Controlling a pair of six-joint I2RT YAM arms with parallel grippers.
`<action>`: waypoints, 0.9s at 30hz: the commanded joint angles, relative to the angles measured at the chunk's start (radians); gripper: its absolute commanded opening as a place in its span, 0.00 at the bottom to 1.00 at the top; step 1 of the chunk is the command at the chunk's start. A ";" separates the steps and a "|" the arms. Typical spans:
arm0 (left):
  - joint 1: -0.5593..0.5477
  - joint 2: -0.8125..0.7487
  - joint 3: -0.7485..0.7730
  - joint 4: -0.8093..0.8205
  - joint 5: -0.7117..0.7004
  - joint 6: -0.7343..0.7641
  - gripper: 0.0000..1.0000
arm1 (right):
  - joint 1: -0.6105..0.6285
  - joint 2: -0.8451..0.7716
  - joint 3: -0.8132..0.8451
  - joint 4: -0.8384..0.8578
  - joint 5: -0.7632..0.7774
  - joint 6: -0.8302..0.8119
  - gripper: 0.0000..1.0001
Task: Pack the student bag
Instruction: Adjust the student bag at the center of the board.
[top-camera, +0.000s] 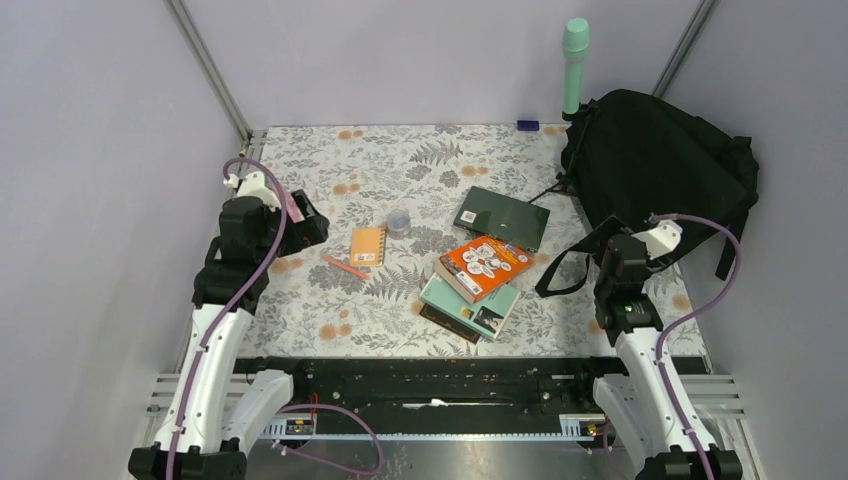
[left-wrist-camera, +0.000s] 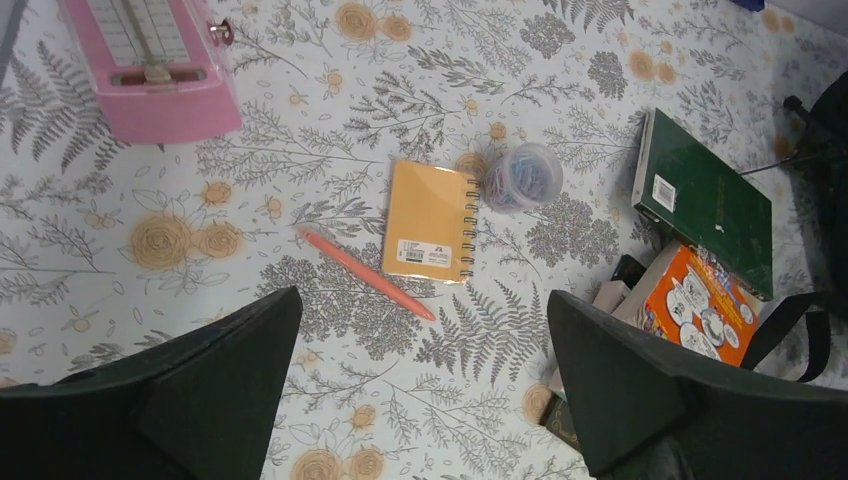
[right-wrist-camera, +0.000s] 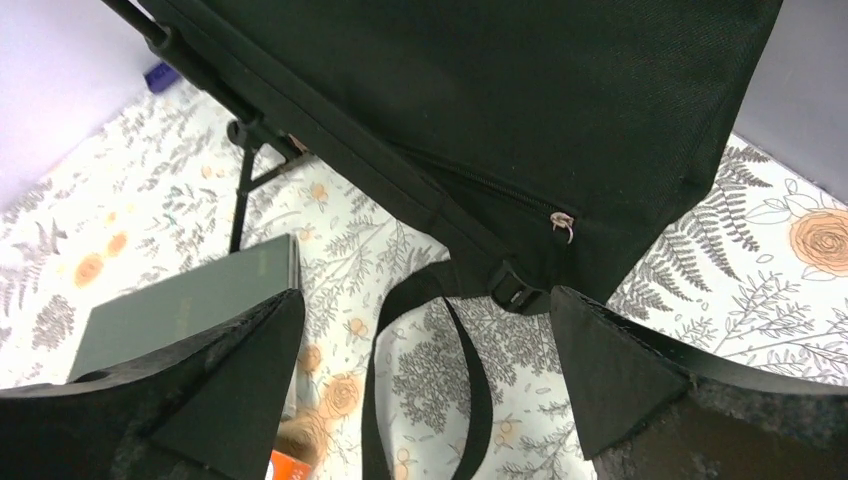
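The student bag (top-camera: 650, 160) is a big black backpack lying at the back right of the table, its zip closed on the side facing my right wrist camera. My right gripper (right-wrist-camera: 425, 310) hovers open just in front of the student bag (right-wrist-camera: 480, 90), above a loose strap (right-wrist-camera: 470, 400); it holds nothing. My left gripper (left-wrist-camera: 420, 310) is open and empty at the left, above the cloth near a coral pen (left-wrist-camera: 365, 272) and an orange spiral notebook (left-wrist-camera: 430, 220). A green book (top-camera: 502, 217) and an orange book (top-camera: 485, 265) on a stack lie mid-table.
A jar of paper clips (left-wrist-camera: 522, 177) stands beside the notebook. A pink metronome stands at the far left. A tall green bottle (top-camera: 575, 65) stands at the back next to the bag, with a small blue item (top-camera: 527, 125) beside it. Walls close in on both sides.
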 joint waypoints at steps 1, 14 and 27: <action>0.000 -0.002 0.085 -0.037 0.021 0.104 0.99 | -0.002 0.026 0.088 -0.117 -0.044 -0.042 1.00; 0.000 -0.042 0.020 0.008 -0.127 0.185 0.99 | -0.074 0.174 0.277 -0.329 -0.144 -0.022 1.00; -0.001 -0.091 -0.084 0.043 -0.029 0.197 0.99 | -0.503 0.157 0.214 -0.220 -0.260 0.077 1.00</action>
